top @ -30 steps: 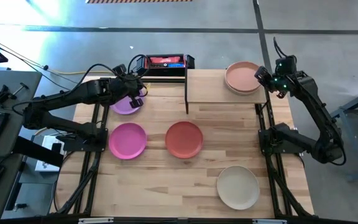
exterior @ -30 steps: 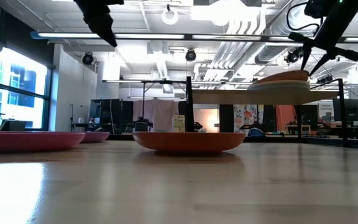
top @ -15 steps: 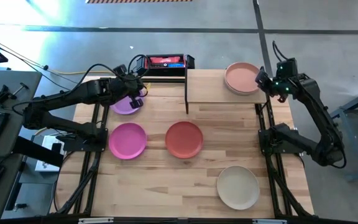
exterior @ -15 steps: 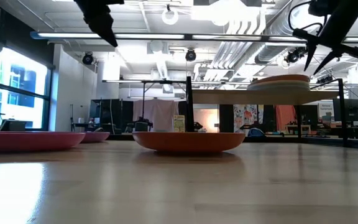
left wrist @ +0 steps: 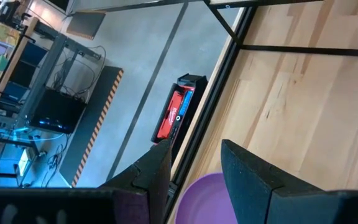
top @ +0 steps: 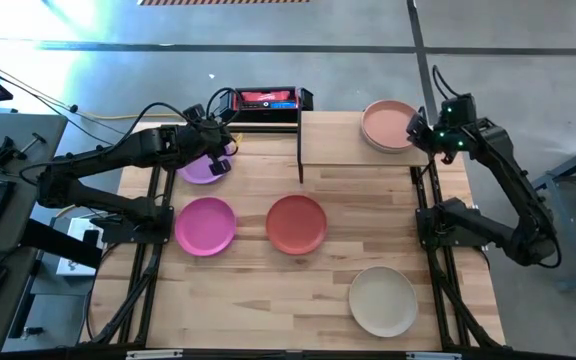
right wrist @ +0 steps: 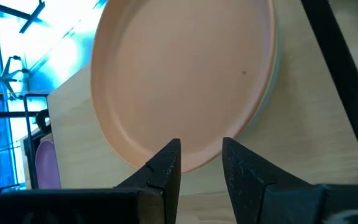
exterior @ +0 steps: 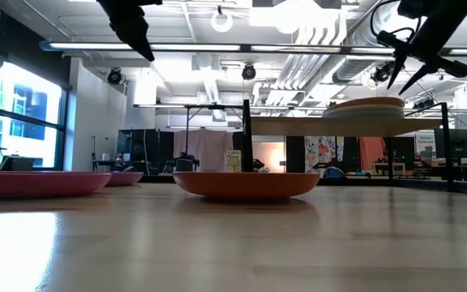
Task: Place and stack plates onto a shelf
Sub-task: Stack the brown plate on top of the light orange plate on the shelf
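Right gripper (top: 424, 131) is held just off the edge of the peach plate (top: 389, 123), fingers parted, nothing gripped. That plate tops a stack on the shelf (top: 334, 140). Left gripper (top: 220, 152) is seen open and empty above the purple plate (top: 200, 170).

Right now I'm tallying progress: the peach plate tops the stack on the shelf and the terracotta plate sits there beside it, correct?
Partly. The peach plate does top the stack on the shelf, but the terracotta plate is down on the tabletop, not the shelf. The high view shows it.
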